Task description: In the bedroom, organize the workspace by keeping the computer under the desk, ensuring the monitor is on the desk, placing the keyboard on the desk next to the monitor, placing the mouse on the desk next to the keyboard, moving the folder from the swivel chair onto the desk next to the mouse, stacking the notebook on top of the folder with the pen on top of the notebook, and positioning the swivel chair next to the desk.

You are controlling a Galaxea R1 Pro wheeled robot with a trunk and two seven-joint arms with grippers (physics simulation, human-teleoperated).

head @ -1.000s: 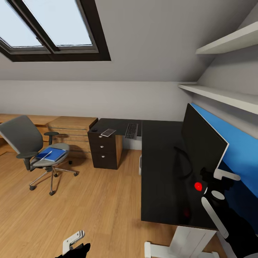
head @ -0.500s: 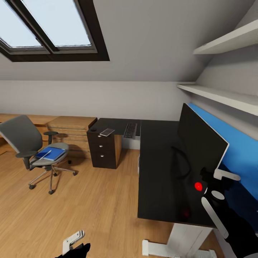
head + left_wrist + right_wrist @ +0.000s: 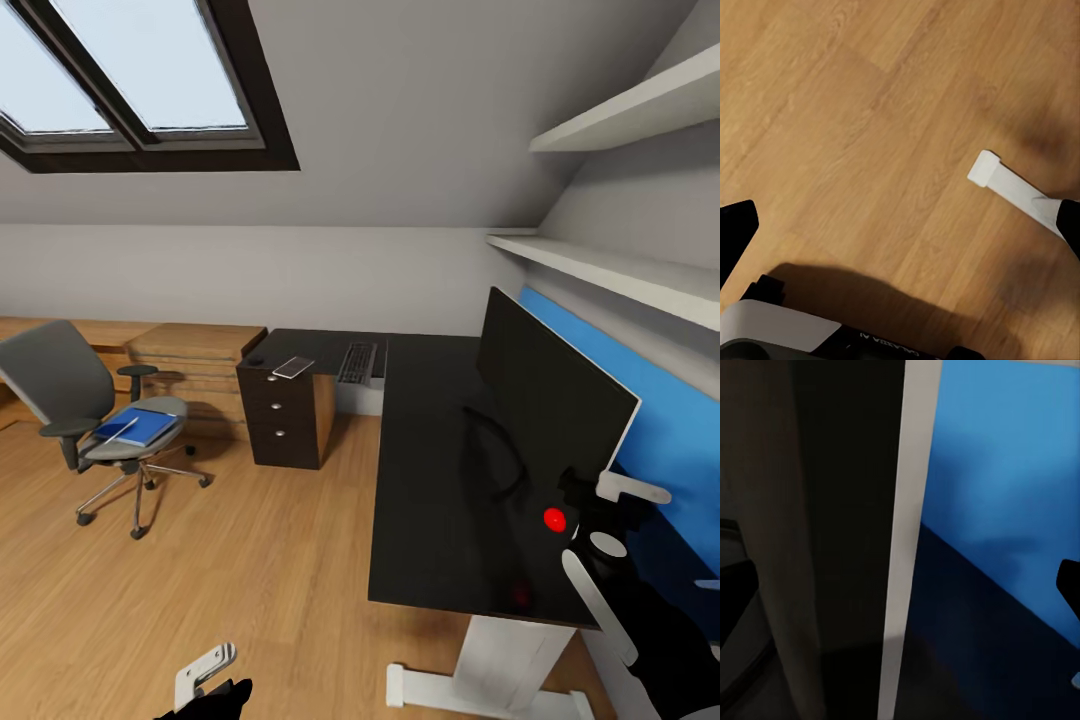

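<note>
No legible text or labels except "GALAXEA AI" on the left gripper.

Skylight (image 3: 130, 80), wall shelves (image 3: 610, 265), wooden floor (image 3: 250, 560)

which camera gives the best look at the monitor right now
The head view: the whole monitor stands on the desk, black front and stand visible. The right wrist view catches its white edge close up. The left wrist view looks at the wooden floor.
</note>
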